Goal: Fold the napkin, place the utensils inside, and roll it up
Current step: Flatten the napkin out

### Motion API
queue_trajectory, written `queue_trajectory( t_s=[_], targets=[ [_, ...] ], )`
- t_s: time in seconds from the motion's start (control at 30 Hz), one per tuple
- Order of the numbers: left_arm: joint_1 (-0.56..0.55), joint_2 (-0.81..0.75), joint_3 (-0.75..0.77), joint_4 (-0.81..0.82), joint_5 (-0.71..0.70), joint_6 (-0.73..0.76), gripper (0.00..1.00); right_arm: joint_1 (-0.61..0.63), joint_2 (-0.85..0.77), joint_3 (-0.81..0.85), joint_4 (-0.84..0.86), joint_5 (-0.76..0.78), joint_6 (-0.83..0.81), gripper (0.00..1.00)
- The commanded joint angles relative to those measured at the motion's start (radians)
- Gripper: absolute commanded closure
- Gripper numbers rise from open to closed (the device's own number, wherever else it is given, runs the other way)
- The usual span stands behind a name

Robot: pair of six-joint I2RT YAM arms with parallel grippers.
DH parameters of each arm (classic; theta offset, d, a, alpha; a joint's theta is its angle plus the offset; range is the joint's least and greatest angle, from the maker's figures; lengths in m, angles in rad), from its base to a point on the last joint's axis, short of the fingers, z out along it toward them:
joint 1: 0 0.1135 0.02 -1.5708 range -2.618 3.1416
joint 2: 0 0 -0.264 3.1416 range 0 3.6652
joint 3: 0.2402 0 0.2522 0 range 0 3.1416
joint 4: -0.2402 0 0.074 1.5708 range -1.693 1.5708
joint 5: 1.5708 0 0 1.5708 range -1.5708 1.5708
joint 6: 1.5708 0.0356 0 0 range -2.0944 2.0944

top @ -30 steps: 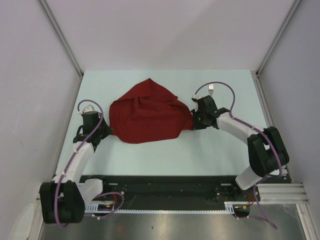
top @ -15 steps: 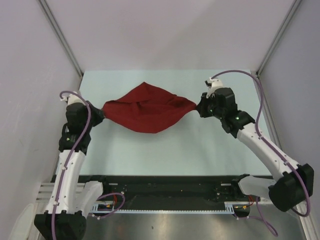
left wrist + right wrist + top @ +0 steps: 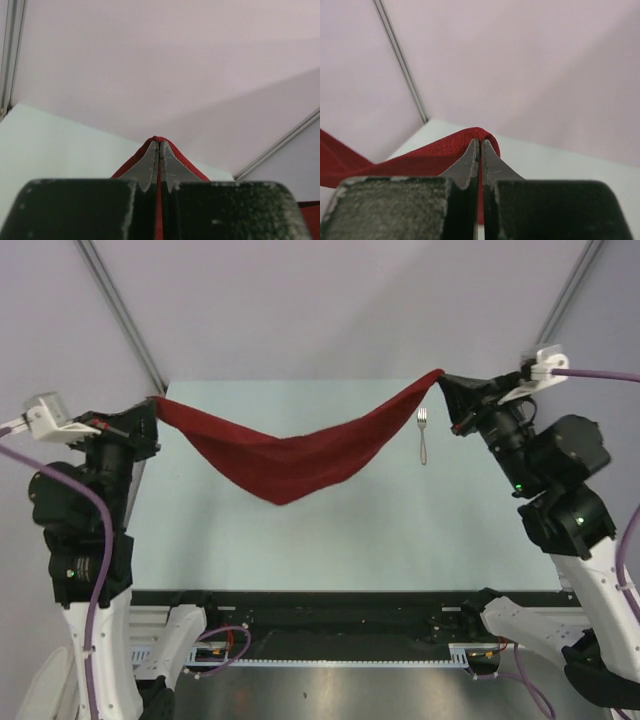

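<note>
The dark red napkin (image 3: 285, 455) hangs in the air, stretched between both arms and sagging to a point in the middle above the table. My left gripper (image 3: 152, 412) is shut on its left corner, and the wrist view shows red cloth (image 3: 172, 154) pinched between the fingers. On the other side my right gripper (image 3: 443, 380) is shut on the right corner, with cloth (image 3: 445, 147) wrapped over its fingertips. The silver fork (image 3: 423, 434) lies on the table at the back right, below the napkin's right end, tines pointing away.
The pale table (image 3: 330, 540) is enclosed by white walls with metal corner posts (image 3: 125, 315). A black rail (image 3: 330, 615) with cables runs along the near edge between the arm bases.
Both arms have risen and moved apart, lifting the napkin off the table and pulling it from a bunched heap into a taut hanging span. The fork is uncovered again.
</note>
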Motion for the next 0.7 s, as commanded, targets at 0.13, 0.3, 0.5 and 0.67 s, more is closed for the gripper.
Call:
queue_trajectory(
  t_s=[0.13, 0.3, 0.5, 0.67],
  targets=[
    [0.008, 0.062, 0.084, 0.030, 0.026, 0.008, 1.00, -0.003, 0.123, 0.152, -0.004, 0.066, -0.076, 1.00],
    [0.009, 0.130, 0.049, 0.077, 0.024, -0.003, 1.00, -0.060, 0.242, 0.195, -0.006, 0.065, -0.076, 1.00],
    [0.011, 0.142, 0.030, 0.109, 0.024, -0.011, 1.00, -0.085, 0.244, 0.207, 0.003, 0.066, -0.109, 1.00],
    [0.011, 0.098, 0.039, 0.097, 0.009, -0.012, 1.00, -0.069, 0.184, 0.201, -0.006, 0.048, -0.142, 1.00]
  ],
)
